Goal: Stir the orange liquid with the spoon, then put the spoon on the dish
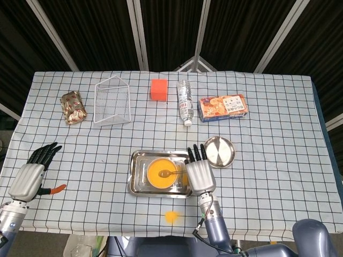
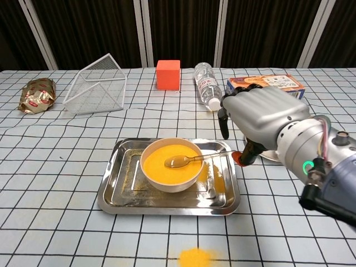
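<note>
Two hands (image 1: 32, 179) (image 1: 200, 174) overhead, one chest-level.

Silver-backed right hand (image 2: 261, 119), black fingers, orange-tipped thumb, blue-grey forearm

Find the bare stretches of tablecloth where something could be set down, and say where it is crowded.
Free: the wide cloth between the wire basket and the tray; the right side beyond the round dish and the biscuit box. Crowded: the back row, basket to box, and around the tray, where the right robot hand hovers by the spoon handle.
</note>
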`<move>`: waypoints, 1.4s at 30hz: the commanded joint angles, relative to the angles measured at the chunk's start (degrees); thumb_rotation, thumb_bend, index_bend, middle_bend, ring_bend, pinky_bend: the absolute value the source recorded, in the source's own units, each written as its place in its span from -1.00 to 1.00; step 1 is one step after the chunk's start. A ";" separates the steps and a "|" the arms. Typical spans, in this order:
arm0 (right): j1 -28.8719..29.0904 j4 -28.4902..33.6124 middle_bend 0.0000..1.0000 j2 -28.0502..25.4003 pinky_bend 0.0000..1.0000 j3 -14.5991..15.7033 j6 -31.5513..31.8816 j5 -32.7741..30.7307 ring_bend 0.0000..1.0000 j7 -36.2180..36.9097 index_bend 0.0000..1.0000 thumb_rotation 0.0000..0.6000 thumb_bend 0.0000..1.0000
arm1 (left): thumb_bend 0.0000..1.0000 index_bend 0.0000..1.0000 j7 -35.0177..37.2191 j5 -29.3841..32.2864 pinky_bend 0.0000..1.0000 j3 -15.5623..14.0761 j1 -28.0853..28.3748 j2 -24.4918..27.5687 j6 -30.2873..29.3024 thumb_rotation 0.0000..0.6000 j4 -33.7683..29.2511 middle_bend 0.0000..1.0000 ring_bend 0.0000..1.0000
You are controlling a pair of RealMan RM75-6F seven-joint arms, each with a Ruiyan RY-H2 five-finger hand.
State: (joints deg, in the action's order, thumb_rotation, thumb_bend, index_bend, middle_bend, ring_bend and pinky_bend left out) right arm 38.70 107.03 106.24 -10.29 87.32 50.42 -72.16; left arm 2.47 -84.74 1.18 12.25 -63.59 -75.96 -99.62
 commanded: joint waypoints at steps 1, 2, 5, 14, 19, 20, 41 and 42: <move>0.35 -1.21 -0.72 0.58 -1.00 -0.43 -0.55 -0.56 -1.00 0.26 -0.07 1.00 -0.24 | -1.00 -1.00 0.07 -0.16 -0.96 -0.04 0.03 0.04 0.00 1.00 0.00 -1.00 -1.00; 0.41 -1.60 -0.72 0.79 -1.00 -0.52 -0.65 -0.75 -1.00 0.34 -0.07 1.00 -0.24 | -1.00 -1.00 0.09 -0.22 -0.96 -0.06 0.02 0.05 -0.01 1.00 -0.02 -1.00 -1.00; 0.47 -2.48 -0.72 1.39 -1.00 -0.46 -0.85 -1.26 -1.00 0.45 -0.07 1.00 -0.24 | -1.00 -1.00 0.13 -0.22 -0.96 -0.08 0.02 0.06 0.00 1.00 -0.03 -1.00 -1.00; 0.68 -5.65 -0.72 3.40 -1.00 -0.62 -1.54 -1.94 -1.00 1.74 -0.06 1.00 -0.24 | -1.00 -1.00 0.07 -0.20 -0.96 -0.06 -0.03 0.07 -0.10 1.00 -0.09 -1.00 -1.00; 0.63 -7.08 -0.72 3.78 -1.00 -0.97 -1.76 -1.89 -1.00 2.83 -0.06 1.00 -0.24 | -1.00 -1.00 0.21 -0.06 -0.96 -0.02 0.01 0.10 0.05 1.00 -0.09 -1.00 -1.00; 0.62 -7.29 -0.72 3.79 -1.00 -1.06 -1.79 -1.85 -1.00 3.03 -0.05 1.00 -0.24 | -1.00 -1.00 0.21 -0.09 -0.96 -0.02 0.02 0.10 0.04 1.00 -0.07 -1.00 -1.00; 0.48 -8.47 -0.71 4.79 -1.00 -1.35 -2.10 -2.21 -1.00 4.44 0.03 1.00 -0.24 | -1.00 -1.00 0.09 0.03 -0.96 -0.06 0.06 0.17 0.23 1.00 -0.21 -1.00 -1.00; 0.50 -8.54 -0.71 4.84 -1.00 -1.44 -2.10 -2.21 -1.00 4.49 0.03 1.00 -0.24 | -1.00 -1.00 0.10 0.03 -0.96 -0.06 0.06 0.18 0.23 1.00 -0.20 -1.00 -1.00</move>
State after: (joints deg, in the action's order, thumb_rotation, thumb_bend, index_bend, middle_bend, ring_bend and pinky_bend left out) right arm 39.19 98.52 111.06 -11.70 85.22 48.21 -67.69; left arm 2.57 -84.72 1.12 12.31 -63.41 -75.72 -99.83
